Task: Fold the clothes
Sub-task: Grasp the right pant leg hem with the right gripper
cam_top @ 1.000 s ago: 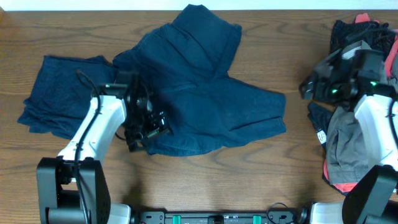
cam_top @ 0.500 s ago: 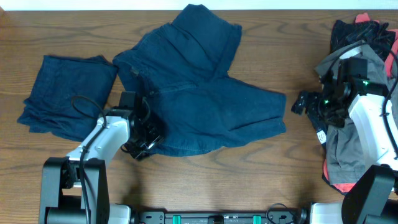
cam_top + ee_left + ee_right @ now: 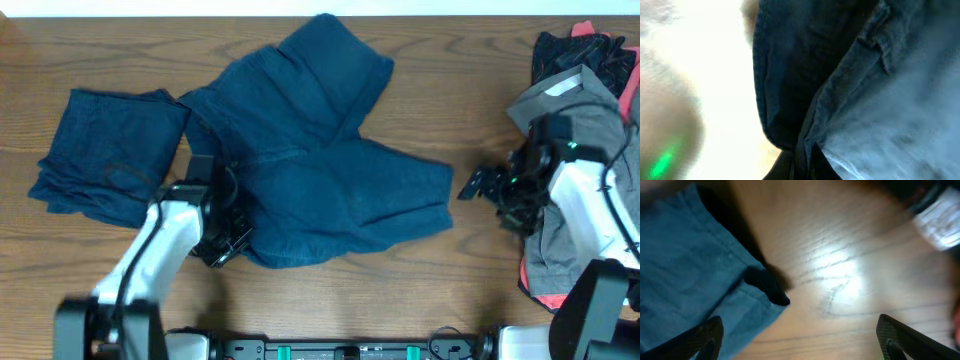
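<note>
A large navy garment [image 3: 320, 170] lies crumpled across the middle of the table. My left gripper [image 3: 226, 240] is at its lower-left edge and shut on a fold of it. In the left wrist view the dark fingertips [image 3: 812, 167] pinch that navy fabric [image 3: 880, 100]. My right gripper [image 3: 476, 186] hovers open just right of the garment's right edge. In the right wrist view its fingers [image 3: 705, 340] stand wide apart over bare wood, and the navy corner [image 3: 695, 280] reaches under the left finger. Nothing is between them.
A folded navy piece [image 3: 105, 155] rests at the far left. A pile with a grey shirt [image 3: 575, 215], black cloth [image 3: 575, 50] and a coral-red item [image 3: 545, 298] sits at the right edge, beside the right arm. The wooden table [image 3: 400, 290] shows along the front.
The left gripper has shut on the navy garment's lower-left edge, and the cloth has shifted slightly. The right gripper has moved down and toward the front of the table, still open.
</note>
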